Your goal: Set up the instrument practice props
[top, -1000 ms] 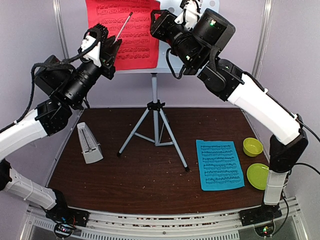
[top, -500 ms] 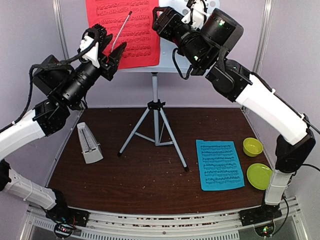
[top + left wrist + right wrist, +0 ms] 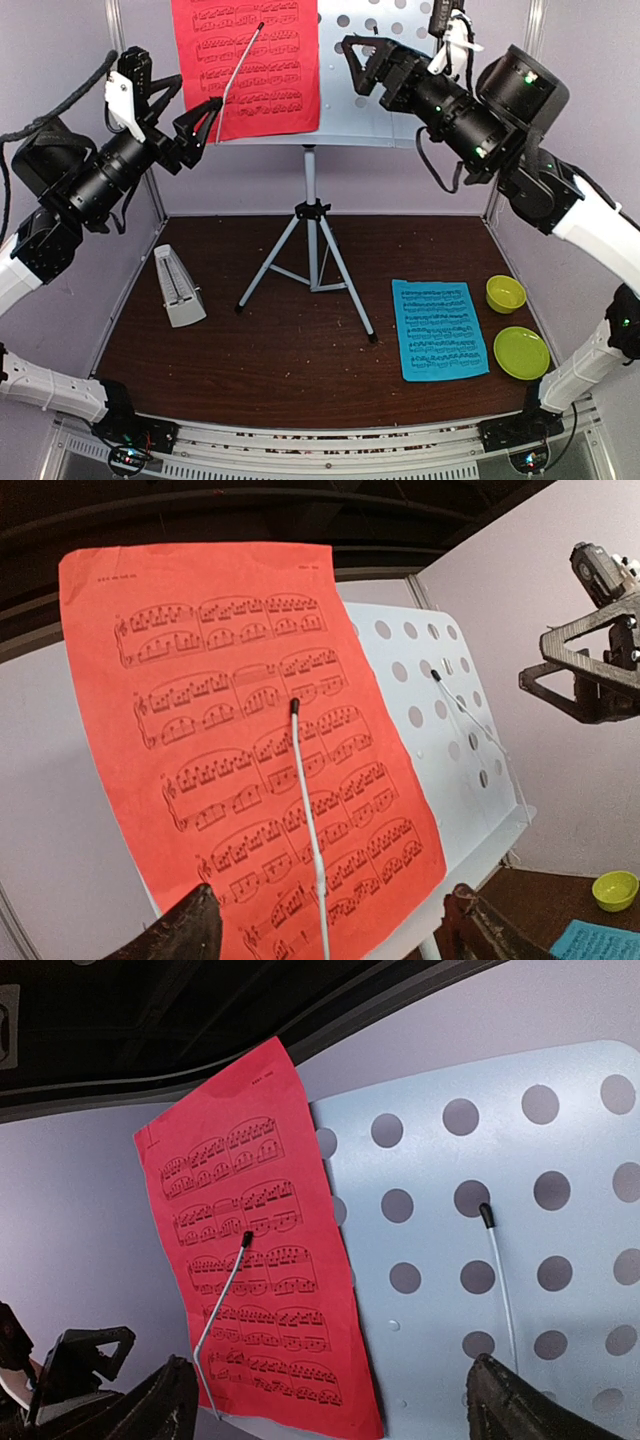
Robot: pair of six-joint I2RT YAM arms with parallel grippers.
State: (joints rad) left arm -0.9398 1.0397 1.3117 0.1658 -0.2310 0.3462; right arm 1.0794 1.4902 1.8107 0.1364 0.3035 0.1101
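One page is up: red sheet sits on the stand desk, upper centre, pinned under its wire clip so it can't slide. Blue sheet lies on the bench, lower right; metronome mid-left. Left gripper and right gripper flank the desk, both spread wide and empty.

No readable words, brands or numbers.
Red paper sheet-music page, straight ahead of left gripper: black printed notation with paired staves, clefs at left margin, beamed notes, slurs. Tiny header print at top corners too small to read.
Blue paper sheet-music page, well below right gripper: black staves of notes, nothing legible.
Pale-grey pyramid metronome, below left gripper: front scale unreadable.
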